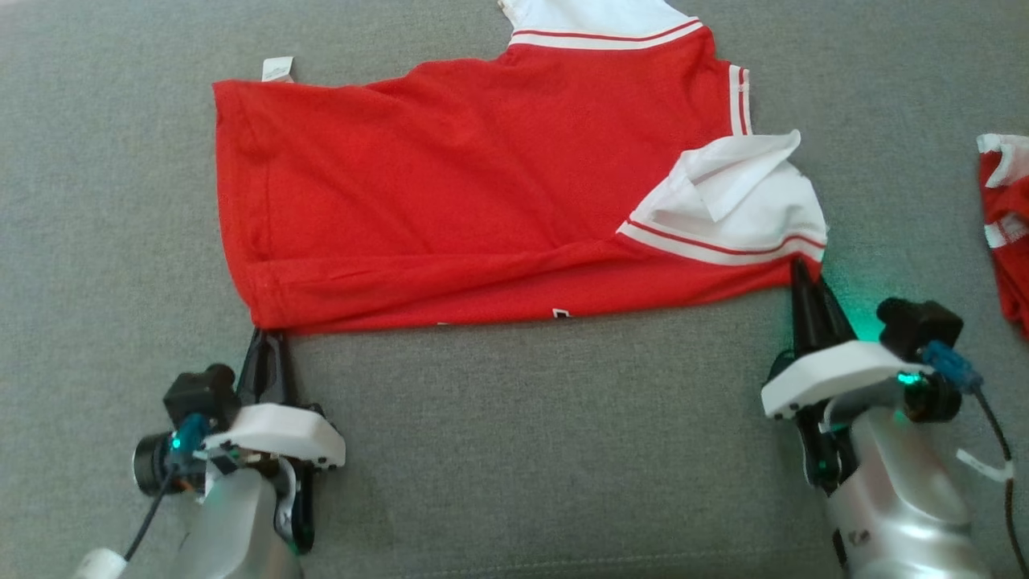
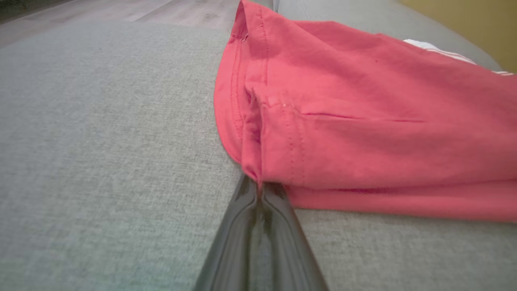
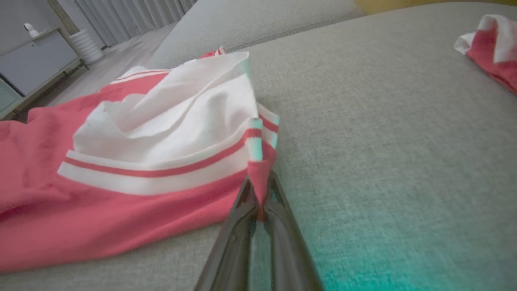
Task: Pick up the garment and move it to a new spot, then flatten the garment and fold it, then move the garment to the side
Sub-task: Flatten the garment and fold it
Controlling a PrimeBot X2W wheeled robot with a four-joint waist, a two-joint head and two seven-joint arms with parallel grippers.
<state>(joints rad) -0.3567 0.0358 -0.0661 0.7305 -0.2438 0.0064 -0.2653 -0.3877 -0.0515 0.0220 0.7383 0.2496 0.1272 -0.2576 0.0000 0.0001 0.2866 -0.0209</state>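
Garment (image 1: 450, 201): you are looking at a red shirt with white trim. It is lying spread on the grey upholstered surface (image 1: 522, 450) and running from 9 o'clock to 3 o'clock across the upper half of the head view. Its near edge is sitting folded double.

White sleeve (image 1: 739, 201): it is lying crumpled on the red body at 2 o'clock. A red-and-white striped band is bordering it on the near side.

Second cloth (image 1: 1005, 217): a bunched piece of red and white fabric is resting at 3 o'clock, well apart from the shirt.

Right gripper (image 1: 800, 273): it is reaching in from 4 o'clock. Its fingers are closing tight on the shirt's corner just under the striped band, and your right wrist view is showing a nub of red cloth pinched between them.

Left gripper (image 1: 269, 334): it is coming in from 7 o'clock. Its fingers are pressing together on the hem corner, and your left wrist view is showing the stitched hem rising straight out of the tips.

White tag (image 1: 277, 68): it is poking out past the far hem at 11 o'clock.
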